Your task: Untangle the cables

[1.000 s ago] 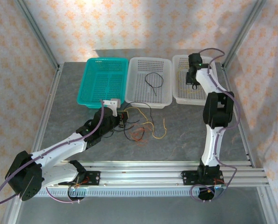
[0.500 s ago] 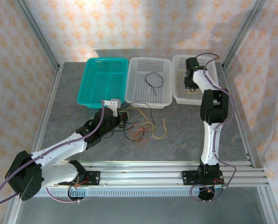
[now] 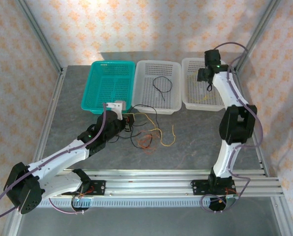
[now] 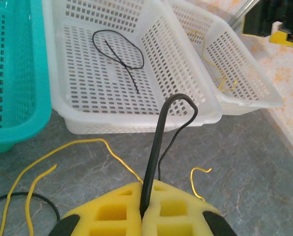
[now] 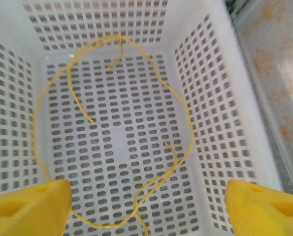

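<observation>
Right arm (image 3: pixel 229 91) lifted, left jaws pinching black cable (image 4: pixel 156 147)

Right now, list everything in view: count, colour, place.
table: 1, grey
teal basket: 1, teal, back left
middle white basket: 1, white, centre back
right white basket: 1, white, back right
looped black cable: 1, black, in middle white basket
yellow cables: 2, yellow, in right white basket
cable tangle: several strands, yellow, black, orange, on table before baskets
pinched black cable: 1, black, in left gripper
left gripper: 1, yellow pads, shut, by tangle
right gripper: 1, yellow pads, open, over right white basket
</observation>
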Tool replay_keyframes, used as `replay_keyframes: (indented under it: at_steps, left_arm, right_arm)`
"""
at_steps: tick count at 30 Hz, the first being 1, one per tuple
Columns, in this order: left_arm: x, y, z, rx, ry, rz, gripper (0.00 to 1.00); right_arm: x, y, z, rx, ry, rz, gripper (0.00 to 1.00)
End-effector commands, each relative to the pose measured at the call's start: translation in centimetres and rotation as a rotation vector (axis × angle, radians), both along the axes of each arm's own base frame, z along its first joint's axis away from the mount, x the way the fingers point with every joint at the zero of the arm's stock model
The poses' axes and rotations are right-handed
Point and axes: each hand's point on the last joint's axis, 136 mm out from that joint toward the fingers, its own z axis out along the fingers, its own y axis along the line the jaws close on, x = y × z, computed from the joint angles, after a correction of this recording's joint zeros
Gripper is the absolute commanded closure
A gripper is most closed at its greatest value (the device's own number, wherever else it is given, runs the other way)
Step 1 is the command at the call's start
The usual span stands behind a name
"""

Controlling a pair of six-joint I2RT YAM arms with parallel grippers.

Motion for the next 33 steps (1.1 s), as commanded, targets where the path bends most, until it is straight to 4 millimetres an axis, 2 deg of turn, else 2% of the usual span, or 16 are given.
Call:
replay_keyframes:
  at_steps: [1, 5, 8, 11, 14, 16, 18, 22, 24, 27, 30, 33]
  left_arm:
    - [0.1, -0.3, 2.6, -0.015, -0.049, -0.036, 1.00]
    - [0.2, -1.0, 3.7, -0.033, -0.073, -0.109, 1.00]
    - [0.5, -1.3, 4.3, -0.021, -0.097, -0.158, 1.00]
    - [0.8, -2.0, 4.5, 0.012, -0.113, -0.213, 1.00]
    - [1.5, -2.4, 5.1, 0.034, -0.128, -0.233, 1.00]
    - [1.6, -2.9, 5.8, 0.031, -0.144, -0.265, 1.00]
    - [1.9, -3.4, 6.4, 0.033, -0.156, -0.290, 1.00]
    - [2.0, -4.3, 7.6, 0.042, -0.183, -0.353, 1.00]
    - [2.0, -4.6, 8.1, 0.047, -0.195, -0.374, 1.00]
    - [1.8, -5.2, 8.8, 0.050, -0.213, -0.422, 1.00]
    - [1.8, -5.6, 9.3, 0.053, -0.223, -0.451, 1.00]
    - [1.7, -5.9, 9.8, 0.051, -0.233, -0.469, 1.00]
  right_arm:
    - [-1.6, 0.1, 3.4, 0.044, -0.117, -0.019, 0.18]
    - [-4.1, 2.5, 7.0, 0.162, -0.288, 0.087, 0.18]
    - [-6.6, 5.7, 8.9, 0.274, -0.405, 0.259, 0.18]
    - [-9.5, 8.7, 10.0, 0.372, -0.507, 0.430, 0.13]
    - [-11.7, 10.9, 9.4, 0.438, -0.549, 0.544, 0.11]
    - [-13.5, 12.3, 9.8, 0.444, -0.587, 0.617, 0.12]
    - [-15.4, 14.5, 9.6, 0.463, -0.608, 0.739, 0.14]
    - [-19.3, 18.9, 9.4, 0.503, -0.612, 1.004, 0.06]
    - [-20.7, 20.4, 9.4, 0.517, -0.606, 1.100, 0.06]
    - [-21.4, 21.9, 8.9, 0.510, -0.570, 1.173, 0.06]
    - [-20.9, 22.7, 8.2, 0.500, -0.525, 1.202, 0.09]
    - [-20.2, 23.4, 8.0, 0.494, -0.517, 1.214, 0.17]
